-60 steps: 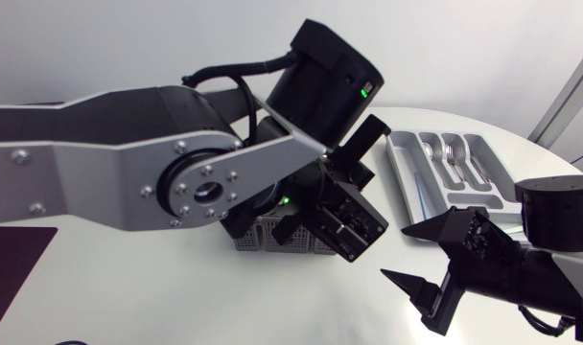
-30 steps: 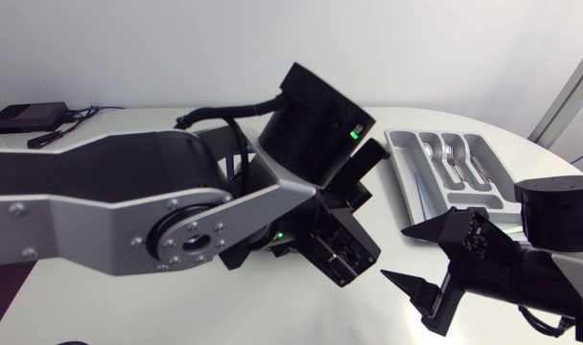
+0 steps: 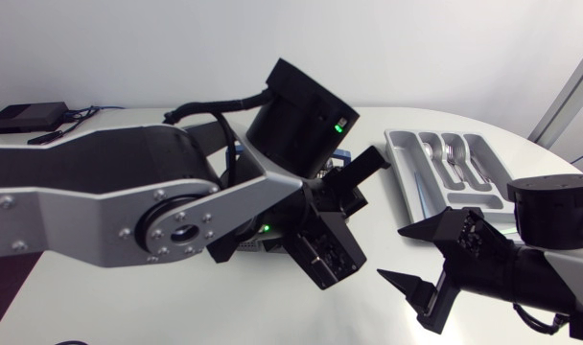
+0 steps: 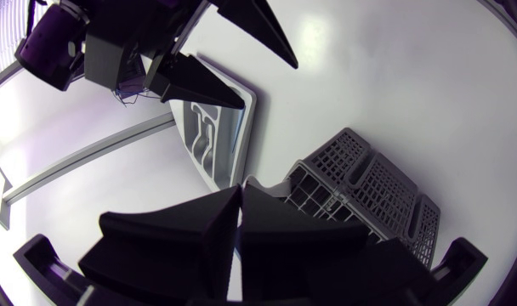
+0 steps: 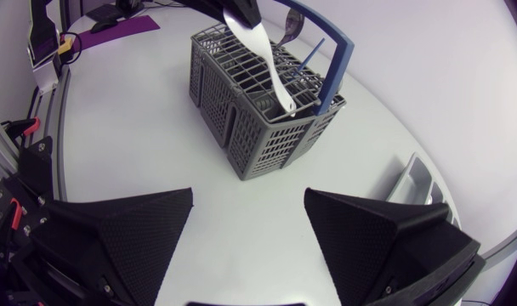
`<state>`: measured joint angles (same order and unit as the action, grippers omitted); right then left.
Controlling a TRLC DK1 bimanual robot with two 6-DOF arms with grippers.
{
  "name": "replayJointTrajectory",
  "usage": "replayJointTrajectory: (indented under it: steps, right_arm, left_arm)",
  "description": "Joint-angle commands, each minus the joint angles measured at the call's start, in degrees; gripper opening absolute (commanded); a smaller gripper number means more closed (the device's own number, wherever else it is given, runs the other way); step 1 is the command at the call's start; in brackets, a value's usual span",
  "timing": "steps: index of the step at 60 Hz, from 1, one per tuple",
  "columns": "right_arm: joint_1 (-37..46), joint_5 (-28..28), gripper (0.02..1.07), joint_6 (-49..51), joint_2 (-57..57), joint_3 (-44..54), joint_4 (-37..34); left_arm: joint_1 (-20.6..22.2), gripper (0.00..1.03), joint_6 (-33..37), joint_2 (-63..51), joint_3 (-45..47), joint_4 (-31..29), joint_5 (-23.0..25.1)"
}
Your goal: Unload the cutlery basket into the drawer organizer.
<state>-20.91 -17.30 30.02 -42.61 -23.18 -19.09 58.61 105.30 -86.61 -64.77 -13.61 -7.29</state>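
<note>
Organizer (image 3: pixel 404 172) partly filled, basket (image 5: pixel 250 144) not empty; my left claw (image 4: pixel 240 200) pinches a white utensil (image 5: pixel 271 68), my right claw (image 5: pixel 249 201) gapes empty.

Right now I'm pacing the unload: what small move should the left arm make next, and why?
Probably raise the left tool straight up: it looks shut on the white utensil, whose lower end is at the basket rim. Clear that before heading to the organizer.
</note>
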Motion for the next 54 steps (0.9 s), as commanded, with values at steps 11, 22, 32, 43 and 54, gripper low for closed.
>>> replayJointTrajectory:
  steps: [11, 22, 32, 43, 54]
  right_arm:
    - [-0.36, 0.34, 0.97, -0.93, -2.13, -0.64, 1.43]
    - [-0.89, 0.34, 0.97, -1.02, -2.21, -0.64, 1.43]
    - [-0.98, 0.34, 0.97, -1.02, -1.60, -0.55, 0.99]
    - [-0.89, 0.34, 0.97, -1.02, -0.10, -0.73, 0.11]
    - [-0.98, 1.30, 0.97, -1.02, 3.67, -0.38, -0.51]
  left_arm:
    - [-0.16, 0.18, 2.63, 1.88, -1.50, -2.21, 0.70]
    - [0.37, 0.18, 2.37, 2.85, -1.50, -2.39, 0.87]
    - [0.98, 0.18, -0.62, 3.20, -1.94, -1.95, 0.79]
    - [1.16, 0.18, -11.34, 2.50, -7.03, -3.27, 0.26]
    - [2.21, 0.18, -23.21, 2.06, -9.76, -3.36, -2.20]
